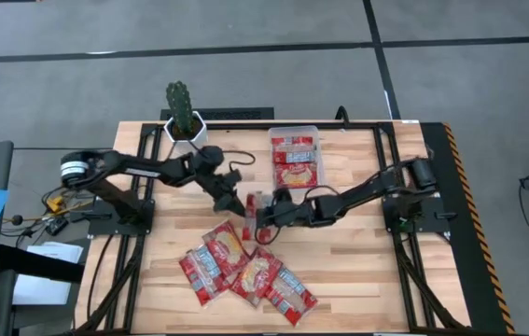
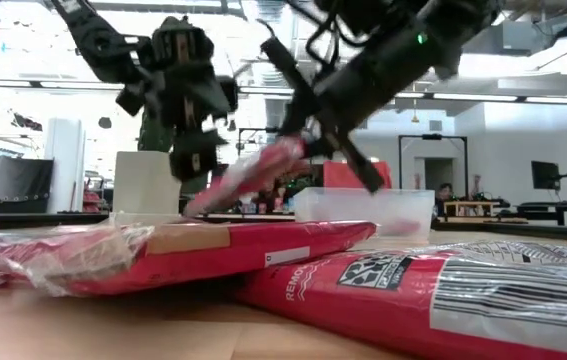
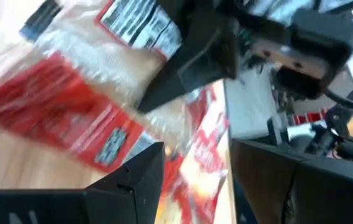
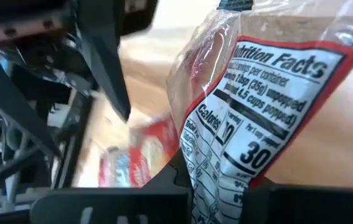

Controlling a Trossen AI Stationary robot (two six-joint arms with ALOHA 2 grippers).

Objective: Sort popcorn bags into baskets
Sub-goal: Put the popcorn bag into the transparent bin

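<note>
Right gripper (image 1: 260, 217) clamped on 1 popcorn bag (image 2: 248, 175), lifted at table centre. Left gripper (image 1: 236, 205) at its 9 o'clock, fingers apart. Clear tray (image 1: 295, 132) at 12 o'clock.

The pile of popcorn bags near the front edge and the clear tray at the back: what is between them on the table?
In the high view, the right gripper shut on one popcorn bag, with the open left gripper beside it, lies between pile and tray.

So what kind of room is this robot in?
Probably a robotics lab or workshop. A wooden table in a black frame carries two robot arms sorting red popcorn bags, grey carpet lies around it, and the low view shows desks with a monitor under long ceiling lights.
</note>
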